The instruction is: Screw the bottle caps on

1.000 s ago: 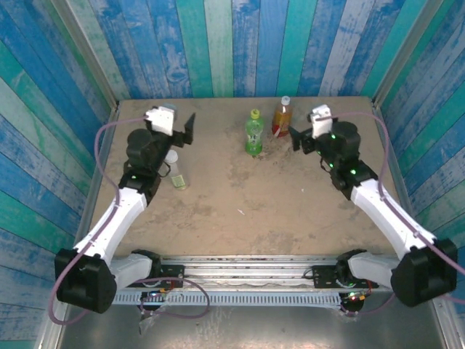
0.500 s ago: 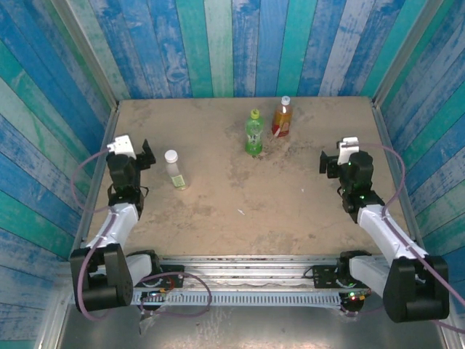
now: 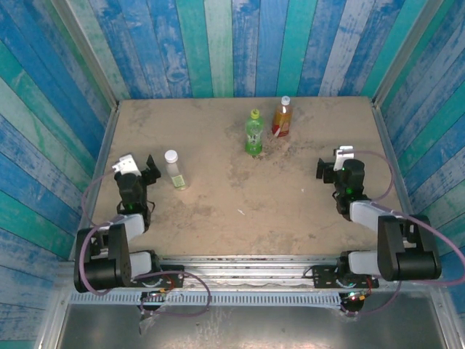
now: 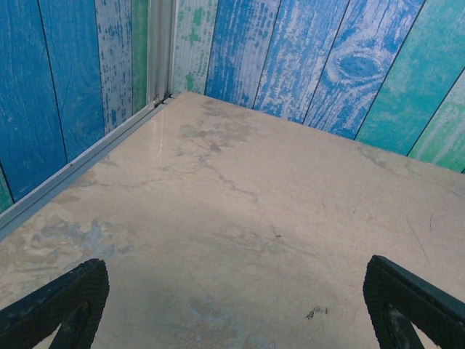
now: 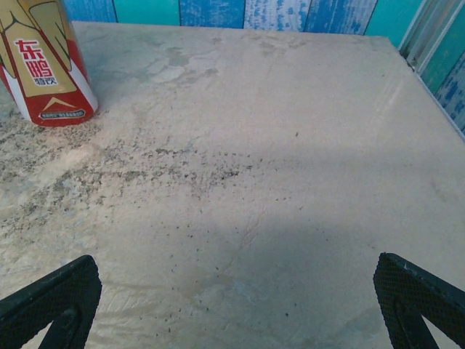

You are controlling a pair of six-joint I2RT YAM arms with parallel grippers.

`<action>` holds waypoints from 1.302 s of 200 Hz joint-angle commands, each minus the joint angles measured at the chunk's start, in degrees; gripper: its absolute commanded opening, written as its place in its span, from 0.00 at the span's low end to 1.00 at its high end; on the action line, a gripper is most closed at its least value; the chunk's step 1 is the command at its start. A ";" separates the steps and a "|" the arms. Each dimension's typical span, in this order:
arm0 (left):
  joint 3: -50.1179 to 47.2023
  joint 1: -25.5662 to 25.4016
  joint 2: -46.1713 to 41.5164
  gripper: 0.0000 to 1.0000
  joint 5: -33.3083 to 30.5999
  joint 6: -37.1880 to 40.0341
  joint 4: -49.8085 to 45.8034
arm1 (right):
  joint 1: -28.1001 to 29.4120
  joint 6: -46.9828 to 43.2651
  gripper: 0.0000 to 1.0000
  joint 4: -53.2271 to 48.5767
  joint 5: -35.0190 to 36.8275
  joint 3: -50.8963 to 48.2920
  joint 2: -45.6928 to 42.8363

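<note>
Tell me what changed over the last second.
The left gripper drew back toward the near side, away from the clear bottle; the right gripper likewise, away from the amber bottle. Both stand open, empty. The green bottle and the other two stayed put, capped.

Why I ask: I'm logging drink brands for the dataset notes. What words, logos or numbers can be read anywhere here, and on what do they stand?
"东鹏": large red characters on a pale panel, printed on the amber bottle, seen from the right wrist.
A smaller line beneath it, possibly "特饮": too blurred to be sure.
On the green bottle and the clear bottle, any print is too small to read from the top view.
No other readable text.
</note>
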 commanded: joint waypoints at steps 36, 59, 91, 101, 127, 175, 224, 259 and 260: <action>-2.70 -0.45 5.14 0.94 0.27 -0.25 13.55 | -0.44 0.02 1.00 8.56 -2.20 1.07 4.98; -2.59 -1.19 5.10 0.94 -0.63 0.23 13.25 | -0.44 -0.50 1.00 8.69 -3.43 1.24 5.49; -1.14 -3.60 6.45 0.94 0.01 3.65 12.51 | -0.44 -1.18 1.00 9.56 -5.13 1.33 6.63; -0.87 -4.19 6.68 0.94 0.03 4.34 12.25 | -0.44 -1.38 1.00 9.85 -5.52 1.33 6.96; -0.71 -4.29 7.07 0.94 0.66 4.76 12.31 | -0.48 -1.75 1.00 9.91 -6.42 1.55 7.32; -0.93 -4.82 8.94 0.94 2.50 6.22 14.50 | -0.45 -2.69 1.00 9.84 -8.43 1.86 7.91; -0.91 -5.16 12.71 0.94 3.36 6.83 17.77 | -0.44 -4.73 1.00 10.01 -12.34 2.11 8.93; -0.55 -5.24 12.99 0.94 3.42 6.94 17.44 | -0.45 -4.94 1.00 10.42 -12.98 2.29 9.80; -0.51 -5.21 12.95 0.94 3.43 6.96 17.33 | -0.45 -4.97 1.00 10.39 -12.99 2.29 9.80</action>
